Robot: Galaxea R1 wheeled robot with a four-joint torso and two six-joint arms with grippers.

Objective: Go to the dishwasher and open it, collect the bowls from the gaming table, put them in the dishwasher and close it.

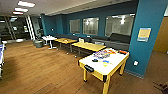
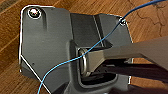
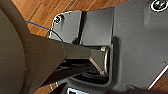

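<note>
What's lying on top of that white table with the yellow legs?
On the gaming table lie a black bowl, a blue bowl, something yellow-green beside it and colourful clutter further back, too blurred to name.

gaming table (image 1: 113, 65): 1 | wooden tables (image 1: 88, 46): 2 | white rectangular table (image 1: 49, 38): 1 | wall windows (image 1: 90, 25): 3

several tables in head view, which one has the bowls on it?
The nearest one: the white-topped gaming table on yellow legs by the teal pillar. The wooden tables behind it look mostly bare.
</note>
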